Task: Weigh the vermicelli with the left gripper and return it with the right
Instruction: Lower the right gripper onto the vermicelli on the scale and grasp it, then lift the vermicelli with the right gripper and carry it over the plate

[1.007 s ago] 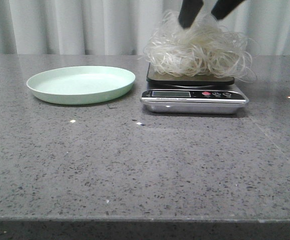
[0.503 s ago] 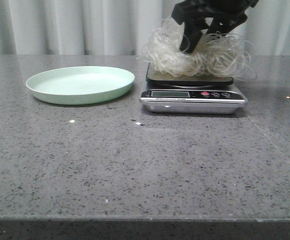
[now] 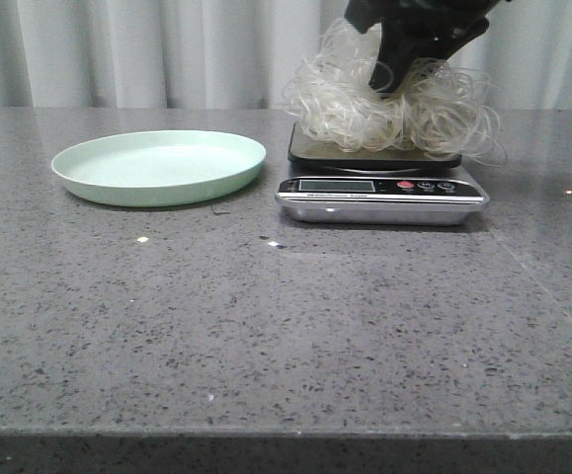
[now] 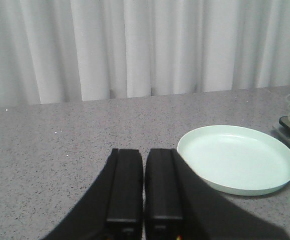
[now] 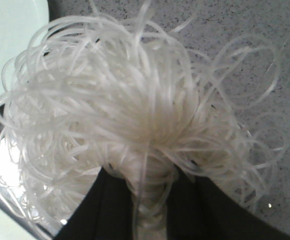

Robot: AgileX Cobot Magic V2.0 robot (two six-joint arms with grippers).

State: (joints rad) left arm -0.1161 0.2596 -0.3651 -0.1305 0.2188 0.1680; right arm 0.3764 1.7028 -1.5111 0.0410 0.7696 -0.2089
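Right tool (image 3: pixel 401 74) is pinched shut on a bunch of strands at the middle of the vermicelli (image 3: pixel 389 99), whose tangle sits on the scale (image 3: pixel 379 188). Left tool (image 4: pixel 145 192) is closed and empty above the worktop (image 3: pixel 266 326), near the green plate (image 3: pixel 159 166).

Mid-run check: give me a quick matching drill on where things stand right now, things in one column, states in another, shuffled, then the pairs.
Things:
1. vermicelli
2. plate
3. left gripper
4. right gripper

States:
A. bare, nothing on it
B. fingers together, holding nothing
C. pinched on the strands
D. heaped on the scale

Pairs: 1-D, 2-A, 3-B, 4-C
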